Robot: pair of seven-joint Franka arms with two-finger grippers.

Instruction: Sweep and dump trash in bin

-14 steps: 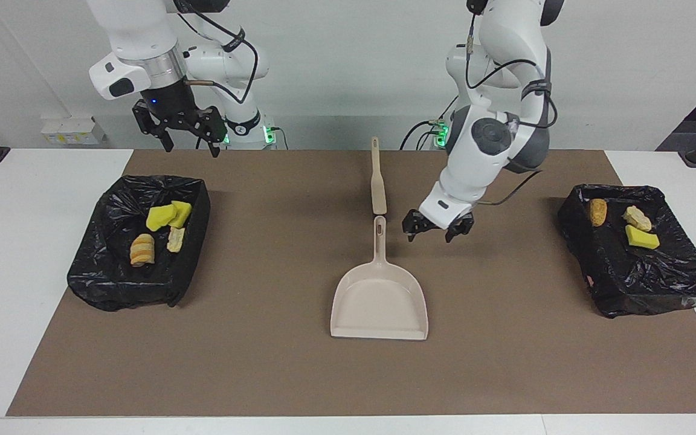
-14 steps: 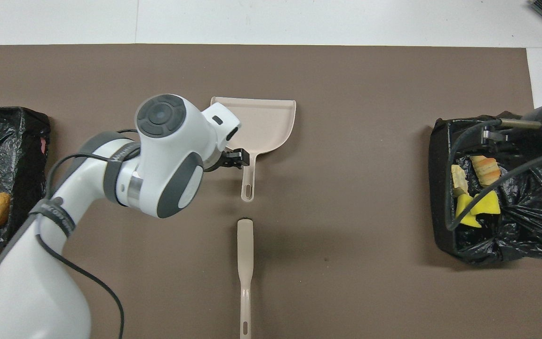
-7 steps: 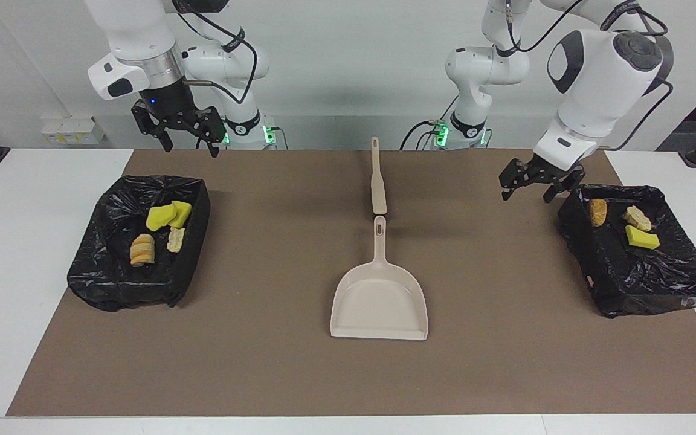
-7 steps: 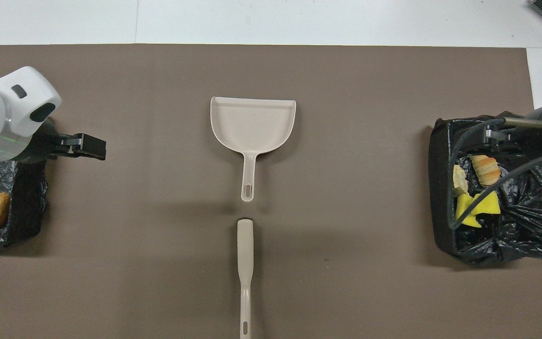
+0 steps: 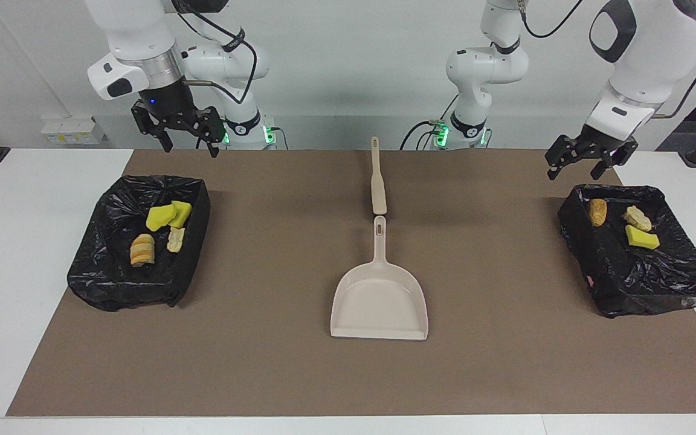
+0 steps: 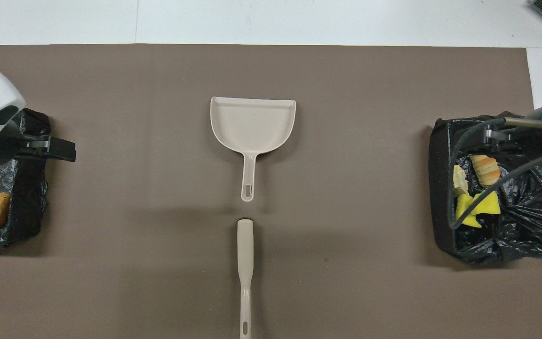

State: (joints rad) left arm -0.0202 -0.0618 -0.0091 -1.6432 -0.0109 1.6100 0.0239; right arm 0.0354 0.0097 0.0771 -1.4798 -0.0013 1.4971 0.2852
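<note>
The trash lies in two black-lined bins. The bin [image 5: 124, 293] at the right arm's end holds yellow sponge chunks [image 5: 167, 214], a striped bread piece [image 5: 142, 249] and a beige scrap [image 5: 175, 238]. In the bin [image 5: 638, 296] at the left arm's end lie a brown piece [image 5: 597, 211], a beige piece [image 5: 637, 217] and a yellow chunk [image 5: 641, 237]. My left gripper [image 5: 573, 172] hangs open and empty in the air over that bin's corner. My right gripper [image 5: 192, 149] waits open and empty, raised over the edge of the other bin.
A beige dustpan [image 5: 379, 299] lies in the middle of the brown mat [image 5: 263, 362], its handle pointing toward the robots. A beige brush [image 5: 377, 181] lies in line with it, nearer to the robots. In the overhead view the dustpan [image 6: 252, 122] and brush [image 6: 245, 263] show likewise.
My left arm has swung up and away from beside the dustpan's handle to above the bin at its own end. The right arm, dustpan, brush and trash have stayed put.
</note>
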